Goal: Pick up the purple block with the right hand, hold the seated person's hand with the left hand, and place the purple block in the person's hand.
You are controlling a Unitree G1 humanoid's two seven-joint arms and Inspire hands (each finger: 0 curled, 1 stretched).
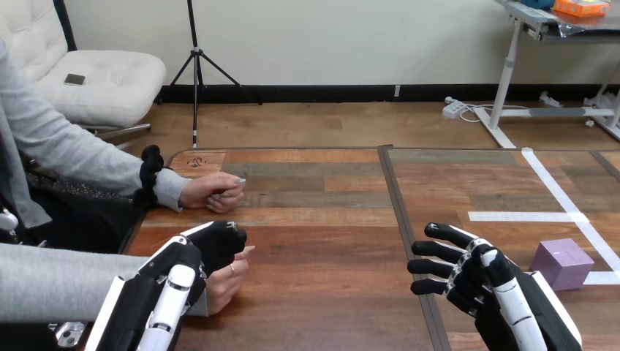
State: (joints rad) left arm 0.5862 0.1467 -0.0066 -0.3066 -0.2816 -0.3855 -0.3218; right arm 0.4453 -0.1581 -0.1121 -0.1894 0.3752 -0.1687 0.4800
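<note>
While the left hand is part-open by the person's hand point(225, 281), the right hand point(468, 276) is spread empty beside the purple block point(561, 262).

Light's pretty even and soft over the whole wooden table point(329, 219), bright enough that the grain shows from near edge to far. Shadows are faint and fuzzy: a small dark smudge under the person's farther hand point(212, 191), another hugging the base of the purple block point(561, 263). The white shells on the right hand point(475, 281) catch the light and look a bit glossy
</note>
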